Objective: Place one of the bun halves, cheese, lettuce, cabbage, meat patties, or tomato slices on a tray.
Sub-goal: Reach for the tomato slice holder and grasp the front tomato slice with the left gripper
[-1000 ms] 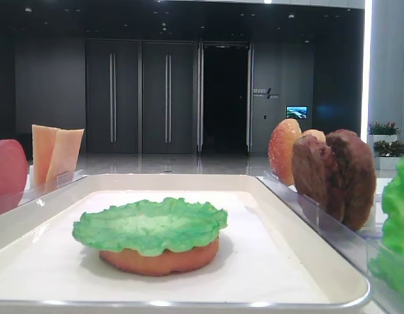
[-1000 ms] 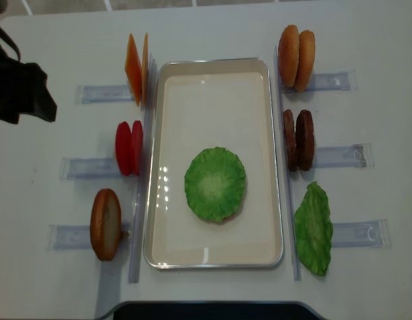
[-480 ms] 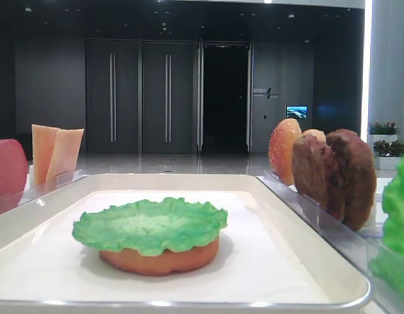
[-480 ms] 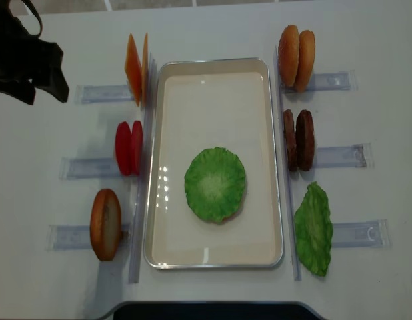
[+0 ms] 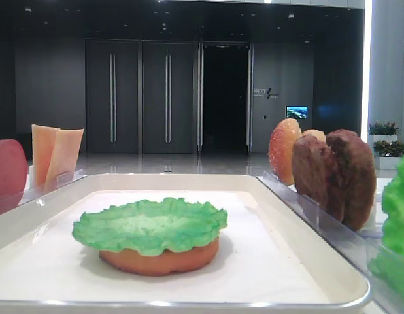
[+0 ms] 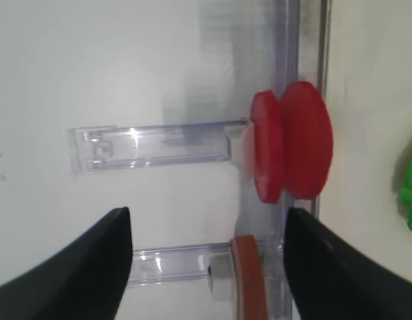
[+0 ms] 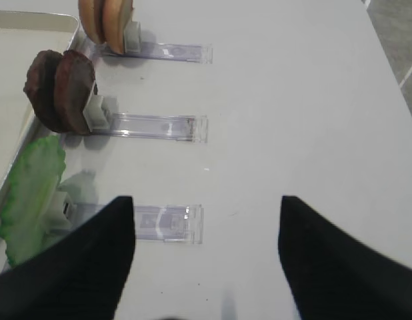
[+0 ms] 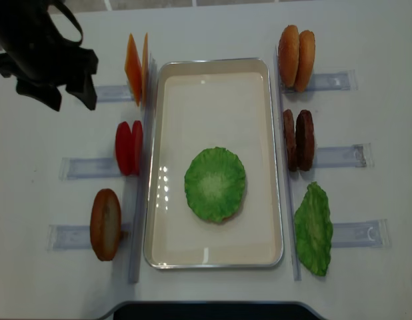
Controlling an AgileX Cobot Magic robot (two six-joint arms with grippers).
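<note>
Hovering with its black jaws spread wide and empty, the left gripper [image 8: 56, 93] sits near the upright smooth orange cheese slices [image 8: 129, 147] racked beside the cream-white rectangular tray [image 8: 156, 167], seemingly approaching; next it must descend and pinch one.

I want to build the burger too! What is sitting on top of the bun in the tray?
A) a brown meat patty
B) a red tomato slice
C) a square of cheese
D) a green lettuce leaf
D: a ruffled green lettuce leaf lies flat over the bun half in the tray.
</note>
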